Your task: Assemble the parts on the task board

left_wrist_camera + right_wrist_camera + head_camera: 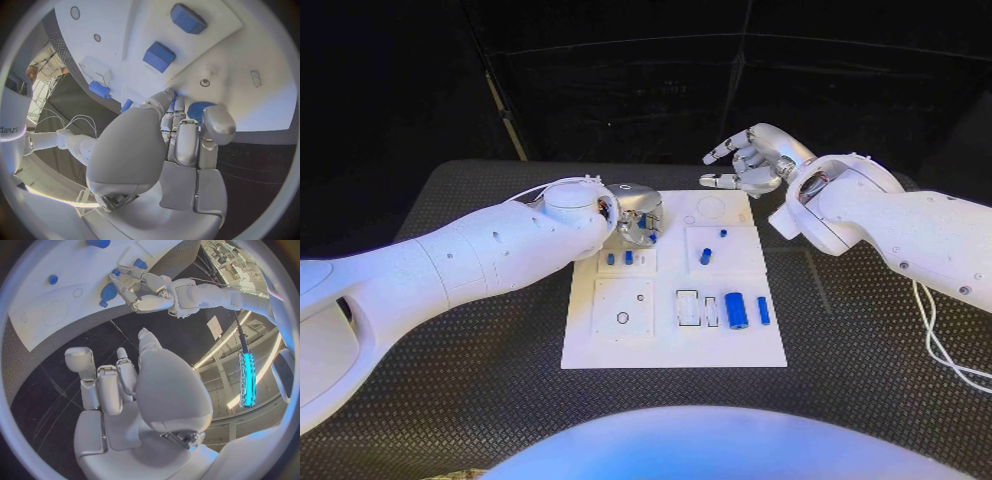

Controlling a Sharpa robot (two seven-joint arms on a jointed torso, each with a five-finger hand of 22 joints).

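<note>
Board: I see a flat white rectangular plate (pixel 672 350) with thin dark outlines.
Parts: the small plastic pieces (pixel 736 306) I see on it are blue.
Table: I see a black table top (pixel 473 390) with a raised diamond tread pattern.
Hands: silver metal left hand (pixel 636 212) and silver metal right hand (pixel 750 160), on glossy white arms.

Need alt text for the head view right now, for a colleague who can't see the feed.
The left hand reaches over the far left part of the white task board, its fingers down by a blue part. The right hand hovers beyond the board's far right corner, holding nothing. More blue parts lie across the board.
</note>
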